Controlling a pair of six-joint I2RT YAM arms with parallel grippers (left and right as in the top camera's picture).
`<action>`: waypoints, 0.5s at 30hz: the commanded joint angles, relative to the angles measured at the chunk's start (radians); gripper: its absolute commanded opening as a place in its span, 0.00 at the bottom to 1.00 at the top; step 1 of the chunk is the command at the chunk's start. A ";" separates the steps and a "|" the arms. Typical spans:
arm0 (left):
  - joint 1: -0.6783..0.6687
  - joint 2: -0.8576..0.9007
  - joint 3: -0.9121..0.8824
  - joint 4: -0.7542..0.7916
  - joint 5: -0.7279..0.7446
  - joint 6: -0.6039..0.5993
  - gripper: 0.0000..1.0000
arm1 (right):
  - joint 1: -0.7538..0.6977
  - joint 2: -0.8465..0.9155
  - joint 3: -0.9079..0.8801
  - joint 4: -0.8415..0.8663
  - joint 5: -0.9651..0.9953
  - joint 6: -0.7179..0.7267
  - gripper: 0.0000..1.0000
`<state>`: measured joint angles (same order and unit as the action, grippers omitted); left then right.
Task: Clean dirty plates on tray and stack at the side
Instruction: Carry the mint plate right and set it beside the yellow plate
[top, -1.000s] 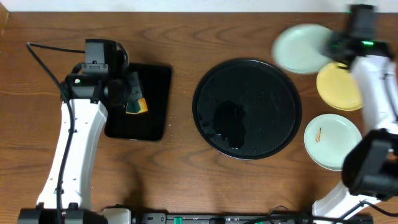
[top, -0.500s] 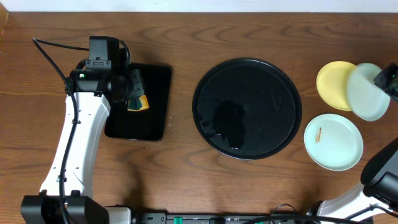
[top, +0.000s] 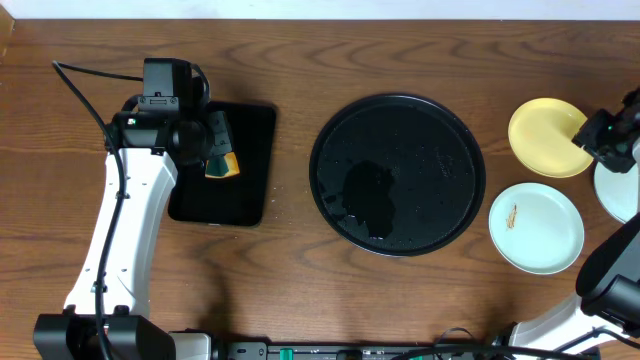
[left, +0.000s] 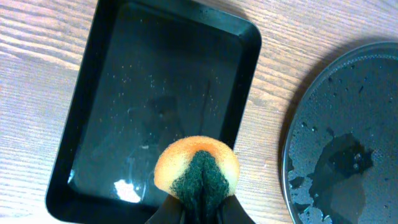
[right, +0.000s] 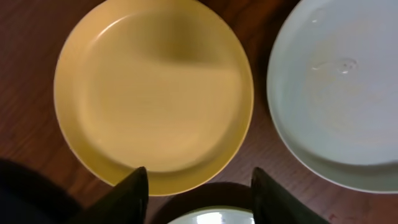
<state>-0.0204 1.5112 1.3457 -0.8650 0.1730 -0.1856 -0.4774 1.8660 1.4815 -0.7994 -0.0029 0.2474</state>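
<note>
Rectangular black tray (left: 106, 81): lies on the desk (top: 290, 290) directly under the left gripper; glossy, with small pale specks on its floor.
Left gripper (left: 200, 208): clamped on the sponge, hanging above the middle of the rectangular tray.
Sponge (left: 196, 169): orange with a dark green face, pinched between the left gripper's fingers and sticking out past their tips; whether it touches the tray floor I cannot tell.
Round tray (top: 397, 175): well to the right of the left gripper and well to the left of the right one; black, raised rim, wet patches on its surface, no plate on it.
Yellow plate (top: 545, 137): on the desk just left of the right gripper; in the right wrist view it fills the space ahead of the fingers.
Smeared mint plate (top: 536, 227): on the desk below and left of the right gripper, near the yellow plate but apart from it (a small brownish streak sits left of its centre).
Third mint plate (top: 622, 192): at the frame's right edge, just below the right gripper, partly cut off.
Right gripper (right: 199, 177): fingers spread apart, nothing pinched between their tips.
</note>
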 joint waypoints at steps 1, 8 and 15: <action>0.004 0.005 -0.001 -0.012 -0.010 0.002 0.08 | -0.002 0.017 -0.005 0.007 0.151 -0.002 0.64; 0.004 0.005 -0.002 -0.024 -0.010 0.002 0.08 | -0.146 0.117 -0.005 -0.045 0.210 0.072 0.43; 0.004 0.005 -0.002 -0.027 -0.010 0.002 0.09 | -0.381 0.135 -0.005 -0.066 0.092 0.162 0.38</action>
<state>-0.0204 1.5112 1.3457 -0.8898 0.1726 -0.1856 -0.7818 2.0048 1.4769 -0.8642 0.1459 0.3511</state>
